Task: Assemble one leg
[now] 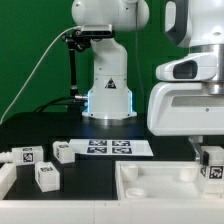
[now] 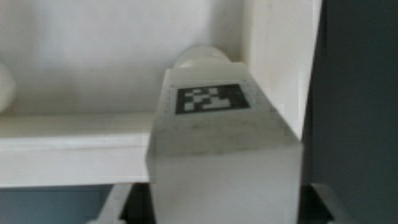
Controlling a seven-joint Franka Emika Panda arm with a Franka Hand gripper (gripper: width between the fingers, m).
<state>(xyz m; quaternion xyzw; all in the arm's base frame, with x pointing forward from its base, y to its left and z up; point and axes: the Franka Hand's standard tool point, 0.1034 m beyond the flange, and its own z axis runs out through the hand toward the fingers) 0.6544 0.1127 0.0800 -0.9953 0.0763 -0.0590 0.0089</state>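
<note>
In the wrist view my gripper is shut on a white square leg with a black-and-white tag on its face. The leg's rounded end lies over the inner corner of a large white tabletop piece. In the exterior view the gripper hangs at the right, with the tagged leg in it, low over the right end of the white tabletop piece. One fingertip shows at the leg's left side.
Three more white tagged legs lie on the black table at the exterior view's left. The marker board lies in front of the robot base. A black stand rises behind.
</note>
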